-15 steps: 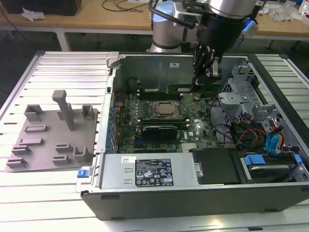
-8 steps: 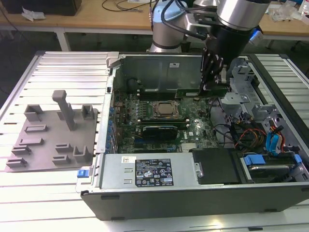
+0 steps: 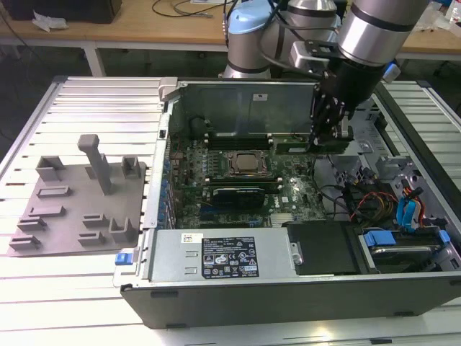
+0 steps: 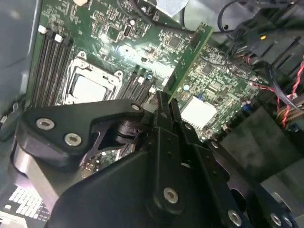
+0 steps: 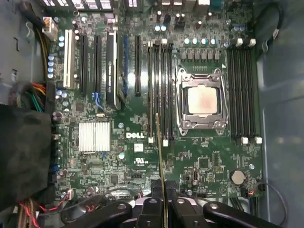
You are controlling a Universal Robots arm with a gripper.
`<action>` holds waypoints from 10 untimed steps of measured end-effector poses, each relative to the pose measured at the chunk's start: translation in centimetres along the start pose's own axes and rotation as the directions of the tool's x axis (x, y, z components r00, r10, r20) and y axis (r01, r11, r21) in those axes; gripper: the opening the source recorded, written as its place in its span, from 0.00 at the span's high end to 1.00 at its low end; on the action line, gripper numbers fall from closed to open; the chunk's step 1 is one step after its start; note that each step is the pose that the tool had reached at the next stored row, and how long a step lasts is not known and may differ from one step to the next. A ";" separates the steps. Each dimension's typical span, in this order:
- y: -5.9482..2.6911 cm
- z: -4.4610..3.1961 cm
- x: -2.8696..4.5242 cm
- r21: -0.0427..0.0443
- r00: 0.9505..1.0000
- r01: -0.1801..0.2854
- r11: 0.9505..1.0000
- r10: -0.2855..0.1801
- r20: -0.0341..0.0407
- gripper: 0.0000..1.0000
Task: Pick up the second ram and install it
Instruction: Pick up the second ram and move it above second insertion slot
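An open computer case (image 3: 288, 274) is seen lying on a slatted metal worktop (image 3: 94, 108), its motherboard (image 3: 238, 194) exposed. A grey plastic tray (image 3: 72, 209) with upright pegs is set near the worktop's edge on the exterior view's left, well apart from the case's open bay. The robot arm (image 3: 374, 29) is reached in over the case's far side. The gripper (image 4: 164, 102) is clenched on the second ram (image 4: 187, 57), a thin green stick held near its middle above the motherboard. In the first wrist view the stick (image 5: 159, 156) is seen edge-on, held between the fingers (image 5: 178, 209), near the memory slots (image 5: 159, 90) beside the processor socket (image 5: 199, 102).
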State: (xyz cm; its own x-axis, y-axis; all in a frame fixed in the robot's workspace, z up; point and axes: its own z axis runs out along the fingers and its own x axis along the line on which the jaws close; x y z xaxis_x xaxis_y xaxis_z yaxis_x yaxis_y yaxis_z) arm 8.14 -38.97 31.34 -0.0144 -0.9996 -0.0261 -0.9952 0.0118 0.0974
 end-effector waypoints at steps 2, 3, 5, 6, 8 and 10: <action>1.02 0.17 0.02 0.000 1.000 0.000 1.000 0.000 0.000 0.89; 2.06 0.32 0.04 0.000 1.000 0.000 1.000 0.000 0.000 0.89; 4.47 0.97 0.08 0.001 1.000 0.000 1.000 0.000 0.000 0.89; 4.89 1.25 0.09 0.001 1.000 0.000 1.000 0.000 0.000 0.89; 5.10 2.10 0.12 0.002 1.000 0.000 1.000 0.000 0.000 0.89; 5.34 2.19 0.13 0.001 1.000 0.000 1.000 0.000 0.000 0.89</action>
State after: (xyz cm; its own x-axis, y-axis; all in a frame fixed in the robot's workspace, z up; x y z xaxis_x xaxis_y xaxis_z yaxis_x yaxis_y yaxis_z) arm 2.61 -38.97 29.68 -0.0143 -0.9996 -0.0260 -0.9953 0.0117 0.0960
